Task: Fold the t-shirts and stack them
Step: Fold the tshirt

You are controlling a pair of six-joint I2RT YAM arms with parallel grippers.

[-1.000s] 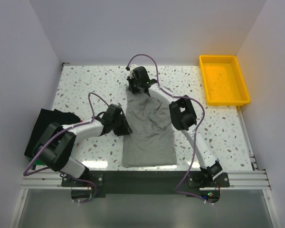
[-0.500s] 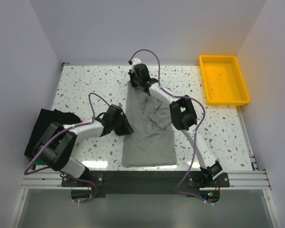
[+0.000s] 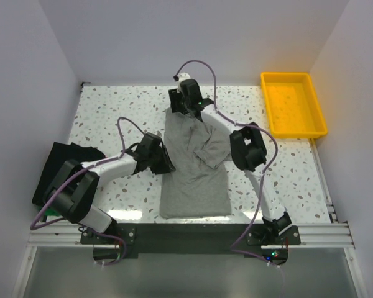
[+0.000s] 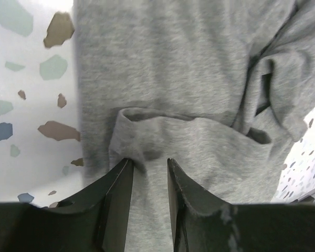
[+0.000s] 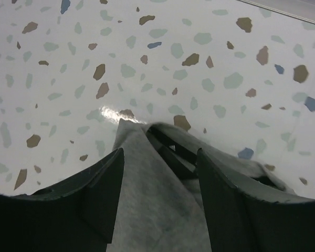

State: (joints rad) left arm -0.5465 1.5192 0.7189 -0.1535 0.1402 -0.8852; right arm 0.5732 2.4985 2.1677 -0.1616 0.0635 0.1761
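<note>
A heather-grey t-shirt lies folded into a long strip down the middle of the table, with one sleeve folded across it. My left gripper is at the strip's left edge. In the left wrist view its narrow jaws stand partly open over a raised fold of the grey fabric. My right gripper hovers over the far end of the strip. Its fingers stand wide open on either side of the shirt's collar end, which lies loose below them. A black t-shirt lies at the left edge, a sliver of green beside it.
A yellow plastic tray stands at the back right. The speckled tabletop shows to the left and right of the grey strip. White walls close in the back and both sides. The arms' mounting rail runs along the near edge.
My right gripper carried the shirt's far end a little farther back, then opened and let it go. The left gripper has stayed where it was.
</note>
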